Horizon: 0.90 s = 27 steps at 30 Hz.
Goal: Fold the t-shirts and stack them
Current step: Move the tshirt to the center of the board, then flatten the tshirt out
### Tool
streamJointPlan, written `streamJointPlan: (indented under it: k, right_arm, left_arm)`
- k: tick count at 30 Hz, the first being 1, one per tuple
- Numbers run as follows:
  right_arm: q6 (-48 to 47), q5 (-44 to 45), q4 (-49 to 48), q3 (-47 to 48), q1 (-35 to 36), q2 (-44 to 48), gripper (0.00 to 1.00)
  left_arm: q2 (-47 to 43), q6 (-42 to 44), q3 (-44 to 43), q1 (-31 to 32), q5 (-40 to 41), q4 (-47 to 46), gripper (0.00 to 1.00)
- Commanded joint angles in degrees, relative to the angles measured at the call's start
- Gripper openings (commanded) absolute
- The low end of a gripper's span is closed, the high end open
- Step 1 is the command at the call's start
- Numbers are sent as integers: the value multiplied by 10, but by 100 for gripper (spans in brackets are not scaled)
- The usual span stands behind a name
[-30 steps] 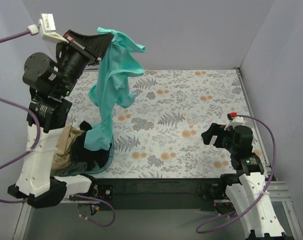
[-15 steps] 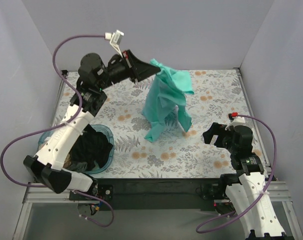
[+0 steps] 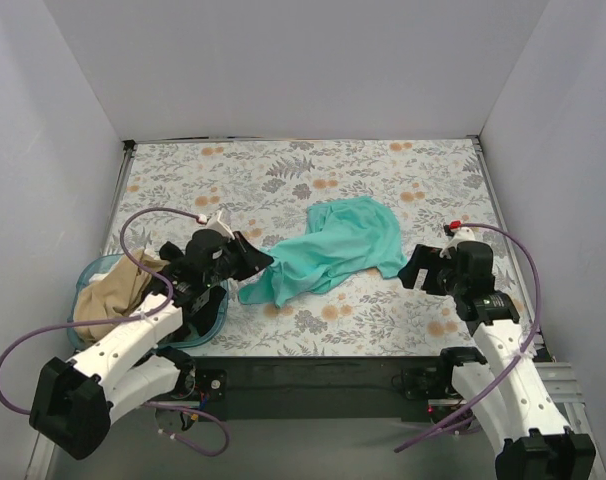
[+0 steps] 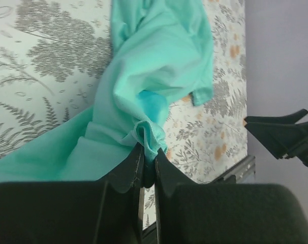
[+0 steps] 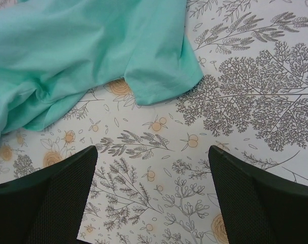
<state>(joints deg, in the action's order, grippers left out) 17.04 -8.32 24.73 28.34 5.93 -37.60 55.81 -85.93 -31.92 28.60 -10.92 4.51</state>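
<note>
The teal-green t-shirt (image 3: 333, 248) lies crumpled across the middle of the floral table. My left gripper (image 3: 255, 262) is low at its near-left end and shut on a bunched fold of the shirt (image 4: 150, 133). The shirt also shows in the right wrist view (image 5: 88, 56). The tan-beige t-shirt (image 3: 111, 292) lies in the blue basket (image 3: 211, 316) at the near left. My right gripper (image 3: 415, 268) is open and empty just right of the teal-green shirt, above bare cloth (image 5: 153, 152).
Dark clothes (image 3: 198, 300) lie in the basket beside the tan shirt. Grey walls close in the table at the back and both sides. The black table edge (image 3: 323, 370) runs along the front.
My left arm has swung down from high at the back, laying the teal-green shirt out on the table and ending low near the basket. The right gripper has shifted only slightly.
</note>
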Motion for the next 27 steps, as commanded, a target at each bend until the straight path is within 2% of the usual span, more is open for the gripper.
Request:
streamJointPlan:
  k: [1,2,5,6,9,13,18,23,27]
  right_arm:
    - [0,-15,-51,7,13,-53,96]
    - [4,-5,-58,6,17,-65,95]
    - [16,21,-91,8,36,-112,93]
    - [17,26,-95,18,49,-124,93]
    - [16,68,-98,40,77,-164,93]
    - [14,125,-99,54,89,-196,93]
    - [14,163,-101,66,89,-232,94]
    - [14,179,-108,85,89,-286,93]
    - [12,177,-123,95,89,-328,93]
  left_arm:
    - [-49,-7,-1,-4,102,60,0]
    - [-53,-14,3,-4,124,73,0]
    - [-69,-37,5,-5,163,119,39]
    - [-72,-45,1,-4,178,134,72]
    - [-76,-62,-31,-4,225,198,86]
    - [-72,-62,-63,-4,225,261,88]
    - [-63,-67,-32,6,139,268,89]
    - [-44,-111,12,72,131,259,87]
    - [-9,-149,7,157,179,254,86]
